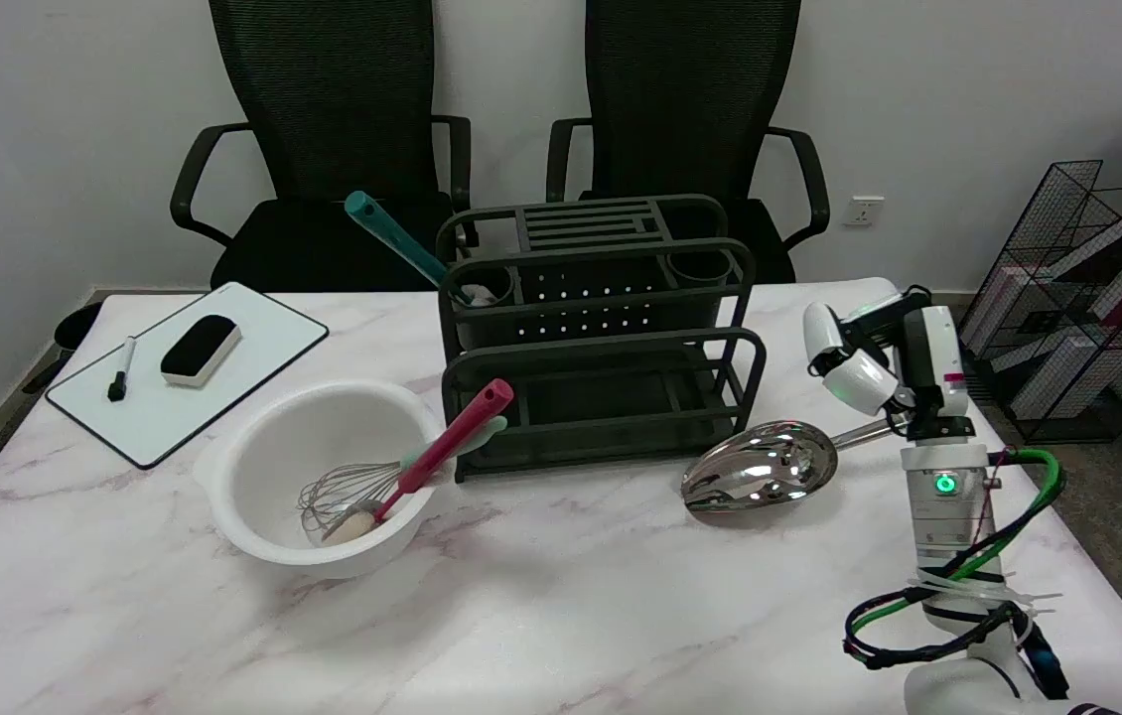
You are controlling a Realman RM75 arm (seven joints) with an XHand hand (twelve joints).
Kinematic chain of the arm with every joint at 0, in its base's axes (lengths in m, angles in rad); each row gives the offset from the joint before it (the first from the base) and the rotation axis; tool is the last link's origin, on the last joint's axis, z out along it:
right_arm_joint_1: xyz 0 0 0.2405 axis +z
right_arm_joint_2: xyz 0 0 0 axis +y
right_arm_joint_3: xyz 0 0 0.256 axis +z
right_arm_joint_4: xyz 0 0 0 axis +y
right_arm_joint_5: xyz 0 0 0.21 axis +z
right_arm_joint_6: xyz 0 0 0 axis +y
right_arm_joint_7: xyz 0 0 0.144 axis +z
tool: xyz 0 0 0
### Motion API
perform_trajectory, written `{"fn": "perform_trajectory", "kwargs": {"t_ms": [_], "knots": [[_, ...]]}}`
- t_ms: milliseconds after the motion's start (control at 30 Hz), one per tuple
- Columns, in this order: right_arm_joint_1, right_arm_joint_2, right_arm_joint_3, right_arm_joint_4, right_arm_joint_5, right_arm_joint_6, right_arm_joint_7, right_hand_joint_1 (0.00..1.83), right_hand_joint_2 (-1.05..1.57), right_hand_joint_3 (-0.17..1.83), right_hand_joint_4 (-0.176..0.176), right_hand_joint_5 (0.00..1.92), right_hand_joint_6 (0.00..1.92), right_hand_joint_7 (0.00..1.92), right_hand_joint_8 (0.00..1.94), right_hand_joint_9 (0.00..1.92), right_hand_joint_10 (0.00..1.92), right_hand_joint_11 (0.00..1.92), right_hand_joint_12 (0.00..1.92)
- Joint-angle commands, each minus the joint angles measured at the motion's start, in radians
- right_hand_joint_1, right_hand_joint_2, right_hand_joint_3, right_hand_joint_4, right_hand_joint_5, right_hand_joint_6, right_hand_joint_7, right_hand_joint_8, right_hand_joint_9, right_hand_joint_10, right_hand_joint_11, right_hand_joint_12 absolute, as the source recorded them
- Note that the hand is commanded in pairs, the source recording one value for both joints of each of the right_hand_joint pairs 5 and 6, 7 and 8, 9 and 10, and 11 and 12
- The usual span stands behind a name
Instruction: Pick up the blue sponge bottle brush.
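Note:
The blue sponge bottle brush (396,241) leans in the rear left cup of the dark dish rack (601,397). Its teal handle slants up to the left, and its pale sponge end (478,294) sits down in the cup. My right hand (854,359) hovers far to the right of the rack, near the table's right edge. It is just above the handle of a shiny metal scoop (762,467). Its fingers are loosely apart and nothing is in them. A wide stretch of table and the whole rack separate the hand from the brush.
A white bowl (253,516) at the front left holds a whisk (343,494) and a red-handled utensil (452,437). A whiteboard (253,328) with an eraser (201,349) and a marker (120,369) lies at the back left. Two black chairs stand behind the table.

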Motion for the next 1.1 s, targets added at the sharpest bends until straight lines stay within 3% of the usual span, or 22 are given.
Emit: {"fn": "perform_trajectory", "kwargs": {"t_ms": [33, 467, 667, 867, 1033, 1100], "knots": [[0.013, -0.003, 0.003, 0.061, -0.096, -0.113, -0.034, 0.90, 1.11, 0.83, 0.000, 1.92, 1.92, 1.92, 1.92, 1.85, 1.85, 1.71, 1.71], [0.045, -0.014, 0.004, 0.112, -0.129, -0.146, -0.088, 0.88, 1.15, 0.82, 0.000, 1.92, 1.92, 1.92, 1.92, 1.83, 1.83, 1.68, 1.68], [0.054, -0.019, -0.004, 0.192, -0.149, -0.281, -0.140, 0.88, 1.14, 0.82, 0.000, 1.92, 1.92, 1.92, 1.92, 1.83, 1.83, 1.68, 1.68], [0.113, -0.059, -0.007, 0.169, -0.160, -0.332, -0.141, 0.87, 1.14, 0.81, 0.000, 1.90, 1.90, 1.92, 1.92, 1.79, 1.79, 1.65, 1.65], [0.148, -0.083, -0.008, 0.169, -0.161, -0.344, -0.143, 0.89, 0.88, 0.80, 0.000, 1.56, 1.56, 1.74, 1.74, 1.60, 1.60, 1.54, 1.54], [0.160, -0.089, -0.010, 0.173, -0.167, -0.363, -0.158, 0.99, 0.40, 1.04, 0.000, 1.13, 1.13, 1.45, 1.45, 1.23, 1.23, 1.32, 1.32]]}}
